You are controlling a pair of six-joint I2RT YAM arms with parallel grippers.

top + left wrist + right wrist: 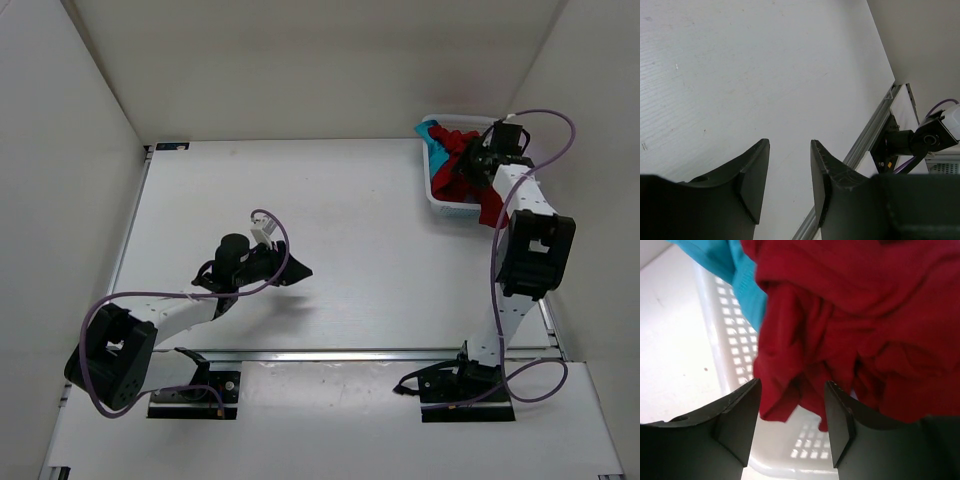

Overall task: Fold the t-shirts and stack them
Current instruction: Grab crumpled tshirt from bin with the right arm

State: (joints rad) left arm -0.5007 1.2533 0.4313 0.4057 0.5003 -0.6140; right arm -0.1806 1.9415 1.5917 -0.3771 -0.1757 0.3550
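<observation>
The deep red t-shirt (462, 175) lies bunched in the white mesh basket (437, 201) at the far right and spills over its near edge. The teal t-shirt (437, 138) lies under it at the basket's far end. In the right wrist view the red shirt (850, 320) fills the upper frame with the teal shirt (735, 270) at upper left. My right gripper (792, 412) is open over the basket, its jaws on either side of a hanging red fold. My left gripper (789, 165) is open and empty above the bare table. The lavender shirt is out of view.
White walls enclose the table on three sides. A metal rail (350, 355) runs along the near edge; it also shows in the left wrist view (860, 145). The basket wall (735, 335) stands left of my right gripper.
</observation>
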